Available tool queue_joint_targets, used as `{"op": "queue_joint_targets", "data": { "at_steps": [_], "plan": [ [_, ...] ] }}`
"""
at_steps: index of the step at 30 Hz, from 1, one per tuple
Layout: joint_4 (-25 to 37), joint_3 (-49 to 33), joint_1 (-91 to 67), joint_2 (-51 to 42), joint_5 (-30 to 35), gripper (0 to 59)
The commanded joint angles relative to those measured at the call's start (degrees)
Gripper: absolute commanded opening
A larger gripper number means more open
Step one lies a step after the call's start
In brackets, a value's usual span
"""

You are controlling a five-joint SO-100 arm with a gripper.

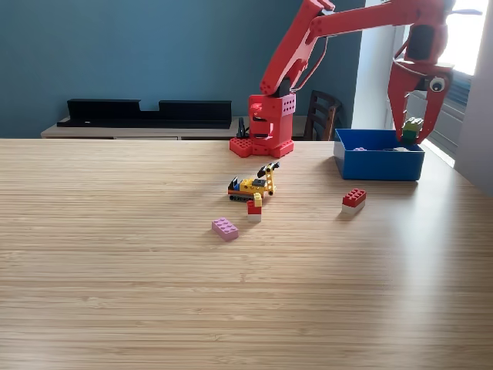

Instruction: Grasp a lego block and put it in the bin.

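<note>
The red arm reaches out to the exterior view's right, and its gripper (414, 132) hangs just over the far right part of the blue bin (377, 165). A green lego block (413, 126) sits between the fingertips, and the jaws are closed on it. A bit of purple shows inside the bin at its left wall. On the wooden table lie a red lego block (354, 198) in front of the bin, a pink lego block (225, 228) nearer the camera, and a small red and yellow stack (254, 206).
A yellow toy digger (254, 183) stands mid-table in front of the arm's red base (266, 131). Behind the table are a dark chair (321, 114) and black trays (146, 112) on a low shelf. A bright window is at the far right.
</note>
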Motion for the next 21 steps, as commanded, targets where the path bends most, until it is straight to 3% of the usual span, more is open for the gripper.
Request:
{"op": "queue_joint_targets", "data": {
  "at_steps": [1,8,21],
  "plan": [
    [2.81,1.05,-5.01,2.2,0.35,0.0],
    [3.16,3.6,-8.53,3.52,0.53,0.0],
    [3.08,13.1,-10.02,24.08,-0.44,0.0]
  ]
}}
